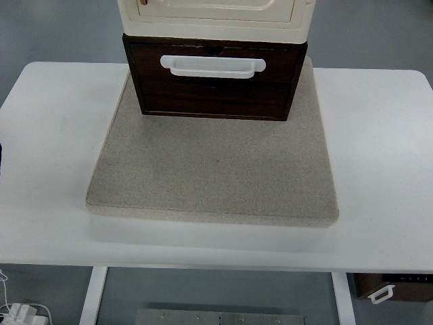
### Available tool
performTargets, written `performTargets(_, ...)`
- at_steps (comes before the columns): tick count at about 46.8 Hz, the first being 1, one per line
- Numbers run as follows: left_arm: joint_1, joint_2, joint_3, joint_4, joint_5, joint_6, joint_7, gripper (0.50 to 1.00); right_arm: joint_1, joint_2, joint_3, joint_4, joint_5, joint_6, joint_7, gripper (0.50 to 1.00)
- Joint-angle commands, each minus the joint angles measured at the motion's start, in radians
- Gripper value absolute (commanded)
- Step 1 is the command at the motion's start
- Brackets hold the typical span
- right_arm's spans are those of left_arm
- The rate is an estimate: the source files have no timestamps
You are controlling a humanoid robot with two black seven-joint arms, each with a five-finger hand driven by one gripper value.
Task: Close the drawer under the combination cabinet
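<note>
The combination cabinet (215, 13) stands at the back middle of the table, cream-coloured on top. Under it sits the dark brown drawer (214, 88) with a white handle (212, 66) across its front. The drawer front lies nearly level with the cream part above it. Neither of my hands shows in the head view. Only a thin dark sliver shows at the left edge.
The cabinet rests on a grey-beige mat (213, 169) that covers the middle of the white table (379, 169). Below the table's front edge a small white object (20, 313) lies on the floor at left, and a dark box (389, 288) shows at right.
</note>
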Motion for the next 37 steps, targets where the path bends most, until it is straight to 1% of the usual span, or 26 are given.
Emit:
performTargets(1,-0.007,0.012,-0.045,0.048,-0.048,0.053,0.000,1.000,0.000,0.000,0.000,0.000,0.000,0.000,0.002,0.952)
performTargets(5,-0.023,0.036,-0.087,0.107,-0.082,0.109,0.000,1.000,0.000,0.000,0.002,0.000,0.000,0.000,0.000,0.952)
performTargets(8,-0.035,0.061,-0.094,0.153,-0.090,0.137,0.000,1.000,0.000,0.000,0.000,0.000,0.000,0.000,0.000,0.952)
performTargets(16,-0.041,0.116,-0.094,0.271,-0.130,0.165,0.000,1.000,0.000,0.000,0.002,0.000,0.000,0.000,0.000,0.952)
performTargets(21,-0.070,0.132,-0.082,0.378,-0.180,0.208,0.000,1.000,0.000,0.000,0.000,0.000,0.000,0.000,0.000,0.952)
performTargets(26,-0.119,0.130,-0.079,0.499,-0.188,0.272,-0.002,1.000,0.000,0.000,0.000,0.000,0.000,0.000,0.000,0.952)
performTargets(31,-0.138,0.129,-0.064,0.611,-0.183,0.286,-0.002,1.000,0.000,0.000,0.000,0.000,0.000,0.000,0.000,0.952)
performTargets(37,-0.147,0.127,-0.009,0.693,-0.190,0.294,0.006,1.000,0.000,0.000,0.000,0.000,0.000,0.000,0.002,0.952)
